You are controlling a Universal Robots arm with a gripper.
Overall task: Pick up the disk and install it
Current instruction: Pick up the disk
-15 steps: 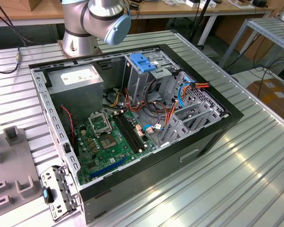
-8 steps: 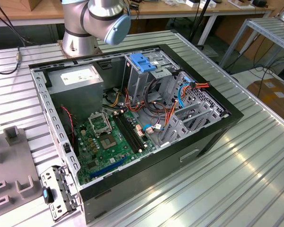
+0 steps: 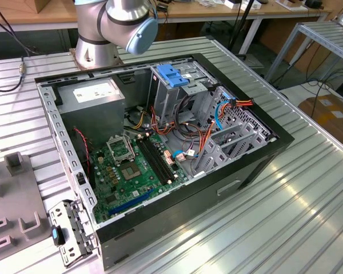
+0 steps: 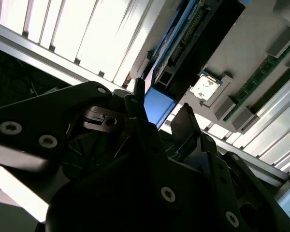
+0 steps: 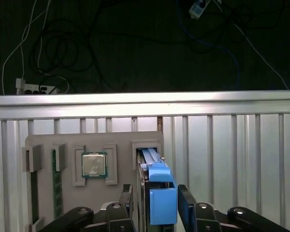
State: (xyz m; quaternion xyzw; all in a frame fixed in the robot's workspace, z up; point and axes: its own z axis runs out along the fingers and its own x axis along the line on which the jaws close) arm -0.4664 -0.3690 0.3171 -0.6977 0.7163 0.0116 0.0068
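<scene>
The disk (image 5: 160, 181) is being kept upright on its edge in a slot of the grey moulded tray (image 5: 43, 141), presumably so that its flat metal faces are being offered for a side grasp. The end effector (image 5: 155, 192) is being held open astride the smooth blue plastic carrier. Contact appears absent, though the gap is hard to judge. The tray is being carried by the ribbed aluminium surface (image 5: 232, 145).

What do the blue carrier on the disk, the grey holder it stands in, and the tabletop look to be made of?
Carrier on the disk: likely moulded plastic, with a matte, even blue and soft edges.
Holder: probably plastic, perhaps printed, with a dull flat grey surface and no shine.
Tabletop: metal, likely aluminium, with ribbed slats and a bright sheen.
</scene>
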